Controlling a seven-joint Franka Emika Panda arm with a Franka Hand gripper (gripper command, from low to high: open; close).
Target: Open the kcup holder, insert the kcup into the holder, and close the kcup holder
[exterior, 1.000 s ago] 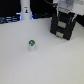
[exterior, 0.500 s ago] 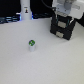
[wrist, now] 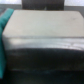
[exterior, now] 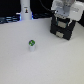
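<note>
The kcup (exterior: pixel 32 45), a tiny white pod with a green top, stands upright on the white table, alone near the middle. The kcup holder (exterior: pixel 62 28), a black boxy unit with pale handles on its front, stands at the exterior view's back right. My gripper (exterior: pixel 65 13) hangs right over the holder's top, far from the kcup. Its fingers are too blurred to tell whether they are open or shut. The wrist view is blurred and filled by the holder's pale reflective top (wrist: pixel 45 25) and dark front (wrist: pixel 47 62). The kcup is out of the wrist view.
A tall white bottle-shaped object (exterior: pixel 25 10) stands at the back, to the exterior view's left of the holder. A teal-green surface (wrist: pixel 4 37) shows at the edge of the wrist view. The white table (exterior: pixel 45 62) extends around the kcup.
The arm has shifted only slightly above the holder. The kcup and the holder have not moved.
</note>
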